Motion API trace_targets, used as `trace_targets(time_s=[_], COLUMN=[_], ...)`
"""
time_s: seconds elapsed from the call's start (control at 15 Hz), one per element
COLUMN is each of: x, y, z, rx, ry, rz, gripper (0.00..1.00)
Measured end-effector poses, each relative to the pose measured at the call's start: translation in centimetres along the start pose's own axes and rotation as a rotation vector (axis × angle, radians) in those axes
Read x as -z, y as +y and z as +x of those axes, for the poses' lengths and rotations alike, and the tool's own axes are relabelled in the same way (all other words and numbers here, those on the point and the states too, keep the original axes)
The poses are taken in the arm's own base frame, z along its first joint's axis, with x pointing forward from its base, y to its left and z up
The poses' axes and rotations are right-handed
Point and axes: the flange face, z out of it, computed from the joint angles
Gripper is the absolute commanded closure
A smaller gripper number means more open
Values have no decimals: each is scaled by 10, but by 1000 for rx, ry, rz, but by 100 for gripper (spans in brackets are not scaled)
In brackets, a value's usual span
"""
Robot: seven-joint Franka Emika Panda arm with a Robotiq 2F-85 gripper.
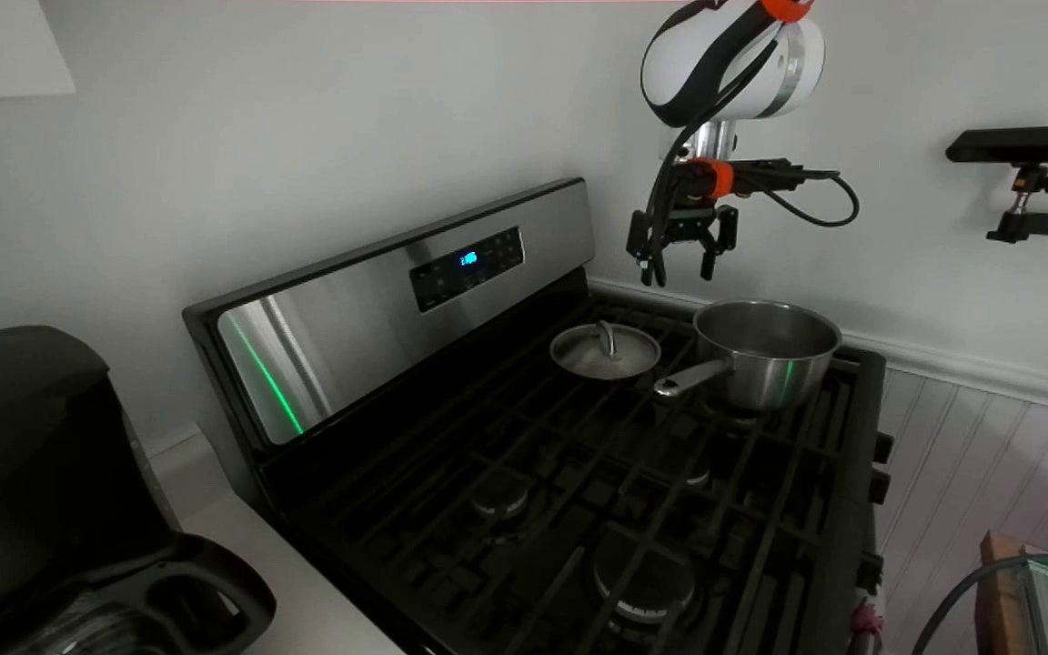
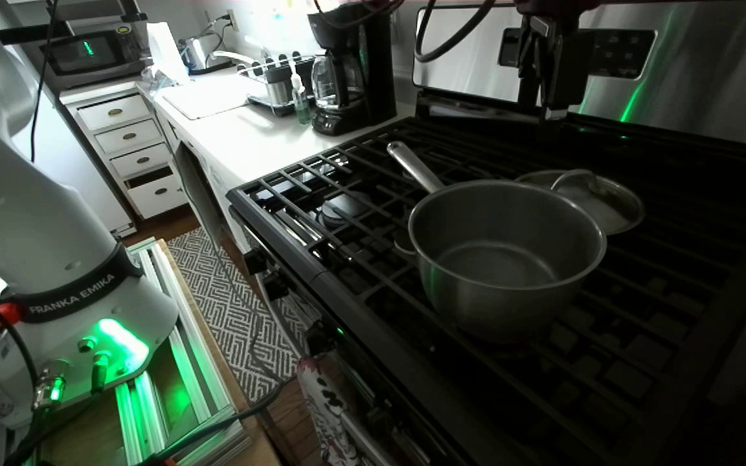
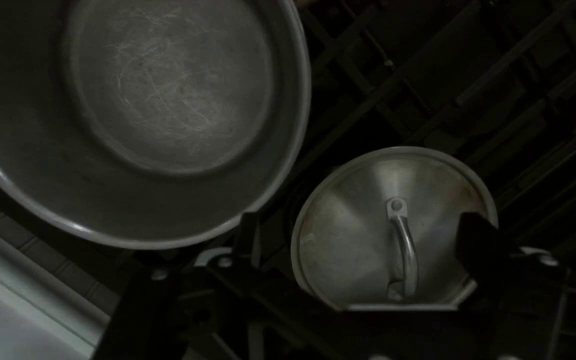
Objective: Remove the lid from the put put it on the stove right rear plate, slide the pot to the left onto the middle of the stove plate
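Observation:
The pot (image 1: 774, 380) is a shiny steel saucepan, upright and uncovered on the stove (image 1: 351, 327) grates near the side wall. Its inside shows in an exterior view (image 2: 506, 259) and in the wrist view (image 3: 183, 90). Its long handle (image 2: 415, 169) points along the stove, away from the wall. The lid (image 1: 589, 355) is silvery with an arched metal handle. It lies flat on the rear grate beside the pot, toward the back panel, partly behind the pot in an exterior view (image 2: 619, 210). My gripper (image 1: 677, 271) is open and empty, above the lid, which shows between its fingers in the wrist view (image 3: 360, 220).
A black coffee maker (image 1: 42, 473) stands on the counter beside the stove, also visible in an exterior view (image 2: 363, 71). The wall (image 1: 933, 300) runs close behind the pot. A black camera on a mount (image 1: 1029, 150) sticks out at right. A towel (image 2: 327, 408) hangs at the stove front.

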Motion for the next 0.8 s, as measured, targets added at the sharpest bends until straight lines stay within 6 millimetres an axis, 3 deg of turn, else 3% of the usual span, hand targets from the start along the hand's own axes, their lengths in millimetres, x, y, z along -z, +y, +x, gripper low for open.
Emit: trace_targets(time_s=[0.4, 0.8], x=[-27, -56], y=[25, 29], z=[-18, -32], rx=[67, 71], ry=[-98, -161], rz=[-64, -76], gripper=[0, 0])
